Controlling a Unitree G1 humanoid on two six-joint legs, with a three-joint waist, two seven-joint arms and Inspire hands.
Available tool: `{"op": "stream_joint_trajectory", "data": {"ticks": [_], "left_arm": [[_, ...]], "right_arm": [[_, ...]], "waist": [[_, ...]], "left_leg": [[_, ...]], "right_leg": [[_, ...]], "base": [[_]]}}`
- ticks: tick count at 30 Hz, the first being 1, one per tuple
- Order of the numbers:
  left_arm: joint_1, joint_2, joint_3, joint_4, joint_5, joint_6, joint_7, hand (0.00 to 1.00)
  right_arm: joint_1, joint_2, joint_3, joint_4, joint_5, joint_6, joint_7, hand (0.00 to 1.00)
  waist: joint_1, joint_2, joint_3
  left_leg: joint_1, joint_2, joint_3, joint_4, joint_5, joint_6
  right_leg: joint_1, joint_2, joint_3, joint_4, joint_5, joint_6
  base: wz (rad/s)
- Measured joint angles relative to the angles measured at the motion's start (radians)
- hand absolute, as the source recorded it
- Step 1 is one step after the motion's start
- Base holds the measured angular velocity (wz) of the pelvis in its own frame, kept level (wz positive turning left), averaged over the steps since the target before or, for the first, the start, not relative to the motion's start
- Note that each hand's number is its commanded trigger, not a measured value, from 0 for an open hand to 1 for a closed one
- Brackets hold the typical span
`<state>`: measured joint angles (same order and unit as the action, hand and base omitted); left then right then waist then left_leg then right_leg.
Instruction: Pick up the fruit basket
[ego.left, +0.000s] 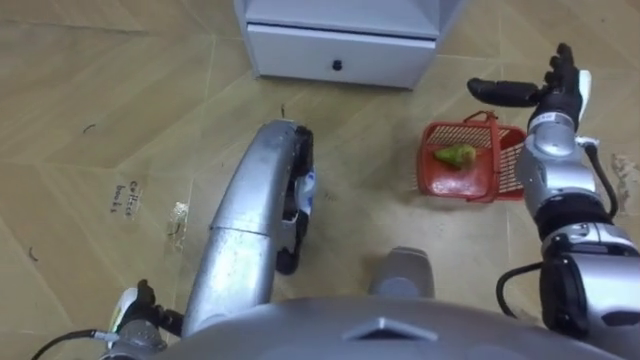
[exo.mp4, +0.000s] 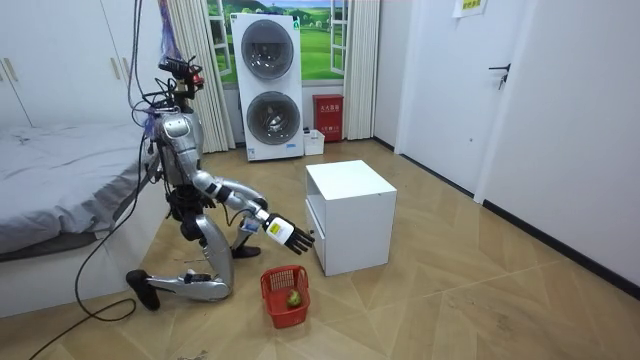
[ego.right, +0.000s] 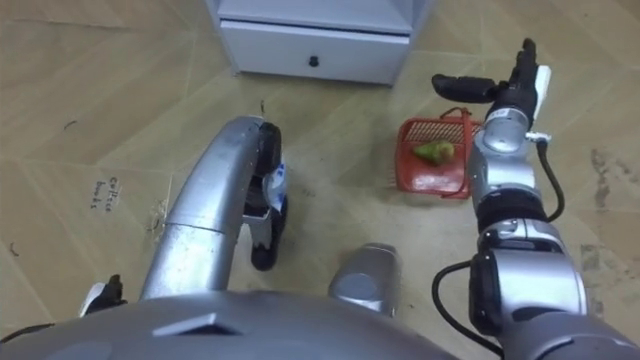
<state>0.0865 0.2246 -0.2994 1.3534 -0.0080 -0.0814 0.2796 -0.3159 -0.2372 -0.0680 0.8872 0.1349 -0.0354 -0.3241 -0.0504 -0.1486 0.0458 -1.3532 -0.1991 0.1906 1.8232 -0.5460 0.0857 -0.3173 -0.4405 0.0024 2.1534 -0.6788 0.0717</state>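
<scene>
One red fruit basket (ego.left: 478, 178) sits on the wooden floor to the robot's front right, just in front of the white cabinet (ego.left: 340, 50), and it holds a single green fruit (ego.left: 456, 155). The basket's one handle (ego.left: 484, 118) stands up over its far rim. One hand is near it: the right hand (ego.left: 558, 92) reaches out above and beyond the basket with its fingers straight and its thumb spread toward the left, and it grips nothing. In the room view this hand (exo.mp4: 283, 233) hangs in the air over the basket (exo.mp4: 284, 296), clearly apart from it, between the robot and the cabinet (exo.mp4: 350, 215). The left hand (ego.left: 140, 308) shows low at the lower left edge of the eye views, and I cannot tell how its fingers are set. The cabinet has one drawer with one small dark knob (ego.left: 337, 65). The room view shows the robot kneeling on the floor between the bed (exo.mp4: 60, 180) and the cabinet, one leg stretched back along the boards. Behind it, two round-doored machines (exo.mp4: 268, 85) stand stacked one on the other by the window, with one red box (exo.mp4: 327, 118) beside them.
</scene>
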Motion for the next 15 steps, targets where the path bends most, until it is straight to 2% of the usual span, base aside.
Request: {"op": "stream_joint_trajectory", "data": {"ticks": [1, 2, 4, 6, 12, 15], "left_arm": [[-0.001, -0.005, 0.0, -0.005, 0.0, -0.001, -0.001, 0.0], [-0.003, -0.01, -0.001, -0.012, 0.0, -0.003, -0.006, 0.0], [-0.004, -0.012, -0.002, -0.016, 0.0, -0.003, -0.018, 0.0], [-0.007, -0.012, -0.007, -0.016, 0.0, -0.002, -0.041, 0.0], [-0.01, -0.011, -0.035, -0.018, 0.0, -0.001, -0.086, 0.0], [-0.012, -0.011, -0.045, -0.02, 0.0, 0.0, -0.1, 0.0]], "right_arm": [[0.0, -0.003, 0.007, 0.0, 0.0, -0.002, 0.0, 0.0], [0.001, -0.004, 0.021, 0.001, 0.003, -0.002, 0.001, 0.0], [0.01, -0.005, 0.037, 0.005, 0.006, -0.004, 0.006, 0.0], [0.021, -0.017, 0.05, 0.014, 0.001, -0.008, 0.02, 0.0], [0.021, -0.037, 0.09, 0.045, -0.024, -0.009, 0.049, 0.0], [0.021, -0.051, 0.108, 0.052, -0.023, -0.009, 0.057, 0.0]], "waist": [[0.005, 0.008, 0.0016], [0.005, 0.014, -0.0005], [0.002, 0.019, -0.0005], [0.002, 0.022, -0.0005], [0.007, 0.028, -0.0011], [0.028, 0.035, 0.0002]], "left_leg": [[-0.006, 0.013, 0.001, 0.0, 0.001, -0.004], [-0.014, 0.03, 0.004, -0.011, 0.006, -0.014], [-0.016, 0.048, 0.007, -0.023, 0.012, -0.024], [-0.016, 0.06, 0.011, -0.037, 0.018, -0.035], [-0.016, 0.085, 0.021, -0.053, 0.024, -0.046], [-0.019, 0.097, 0.025, -0.055, 0.024, -0.046]], "right_leg": [[-0.009, 0.01, -0.003, 0.004, -0.002, -0.001], [-0.032, 0.021, -0.001, 0.01, -0.003, -0.004], [-0.04, 0.026, -0.006, 0.013, -0.005, -0.007], [-0.054, 0.03, -0.005, 0.017, -0.005, -0.008], [-0.086, 0.042, 0.003, 0.028, -0.006, -0.009], [-0.1, 0.042, 0.014, 0.032, -0.006, -0.009]], "base": [[0.06], [0.05], [0.06], [0.0], [-0.01], [-0.06]]}}
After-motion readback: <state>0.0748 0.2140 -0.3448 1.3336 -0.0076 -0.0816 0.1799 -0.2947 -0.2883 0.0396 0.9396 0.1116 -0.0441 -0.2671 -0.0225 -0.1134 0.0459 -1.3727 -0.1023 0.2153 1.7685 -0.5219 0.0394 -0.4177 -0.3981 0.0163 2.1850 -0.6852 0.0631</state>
